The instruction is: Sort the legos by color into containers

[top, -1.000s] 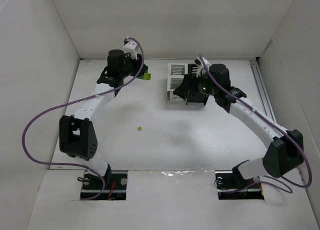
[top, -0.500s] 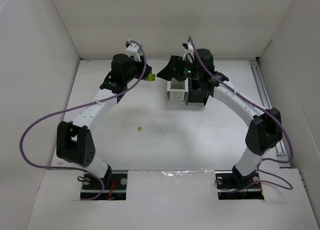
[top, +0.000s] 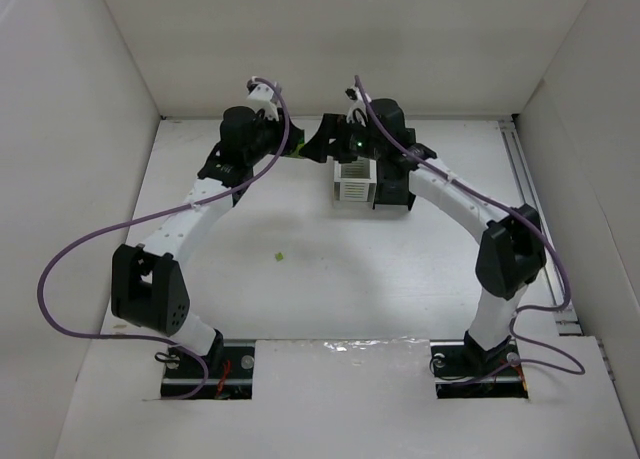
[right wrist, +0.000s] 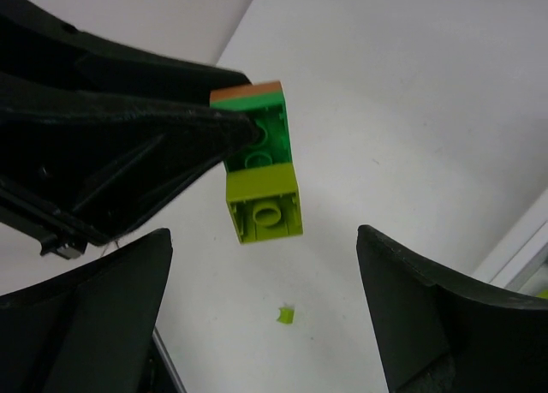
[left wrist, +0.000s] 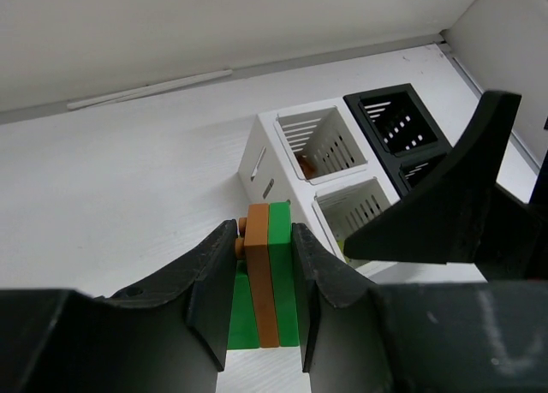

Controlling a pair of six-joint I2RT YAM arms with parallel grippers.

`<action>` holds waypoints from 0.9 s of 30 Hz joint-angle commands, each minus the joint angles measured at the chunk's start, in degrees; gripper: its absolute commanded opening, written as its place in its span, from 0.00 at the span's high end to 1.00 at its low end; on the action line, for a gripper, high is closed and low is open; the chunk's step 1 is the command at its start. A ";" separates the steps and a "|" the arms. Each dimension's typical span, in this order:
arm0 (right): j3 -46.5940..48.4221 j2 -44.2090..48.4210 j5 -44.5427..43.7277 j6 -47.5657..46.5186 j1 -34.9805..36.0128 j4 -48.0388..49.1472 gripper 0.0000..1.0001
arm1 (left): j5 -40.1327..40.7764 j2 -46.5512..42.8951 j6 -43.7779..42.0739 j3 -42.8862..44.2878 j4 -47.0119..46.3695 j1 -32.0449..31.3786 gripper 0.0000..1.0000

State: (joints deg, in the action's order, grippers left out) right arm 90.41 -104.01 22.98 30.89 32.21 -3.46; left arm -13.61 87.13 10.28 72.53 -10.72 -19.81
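Note:
My left gripper (left wrist: 264, 264) is shut on a lego stack (left wrist: 270, 273) of green and orange-brown bricks, held above the table left of the containers (top: 355, 179). In the right wrist view the stack (right wrist: 261, 200) ends in a yellow-green brick that hangs free. My right gripper (right wrist: 265, 299) is open, its jaws wide on either side of that brick and not touching it. In the top view both grippers meet near the stack (top: 297, 151). A small yellow-green piece (top: 279, 256) lies on the table; it also shows in the right wrist view (right wrist: 286, 314).
The bin block has two white bins (left wrist: 321, 140) and two black bins (left wrist: 398, 119). Something orange-brown (left wrist: 304, 164) lies in the far white bin. The right gripper's black finger (left wrist: 454, 205) covers part of the bins. White walls enclose the table.
My right arm has swung left from over the bins to the stack held by my left gripper. The left gripper has shifted slightly right, still holding the stack.

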 commanded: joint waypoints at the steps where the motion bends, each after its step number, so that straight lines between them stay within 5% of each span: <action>1: 4.68 -1.46 -1.97 -1.80 -0.04 2.50 0.07 | -2.21 -3.64 0.97 -0.11 -2.37 -0.05 1.00; 14: 6.53 -3.92 -0.31 -4.96 -0.04 2.50 0.23 | -3.26 -4.16 0.97 -0.11 -2.46 -0.05 1.00; 21: 8.28 -4.45 1.36 -6.11 0.49 2.50 0.48 | -3.80 -4.16 0.97 -0.11 -2.46 -0.05 1.00; 27: 6.98 -3.75 2.42 -8.04 1.02 3.02 0.82 | -3.10 -3.64 0.97 -0.64 -1.94 -0.05 1.00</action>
State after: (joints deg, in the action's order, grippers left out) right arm 95.96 -108.29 24.67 24.53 32.75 -3.38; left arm -16.51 86.17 10.68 72.53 -10.57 -19.77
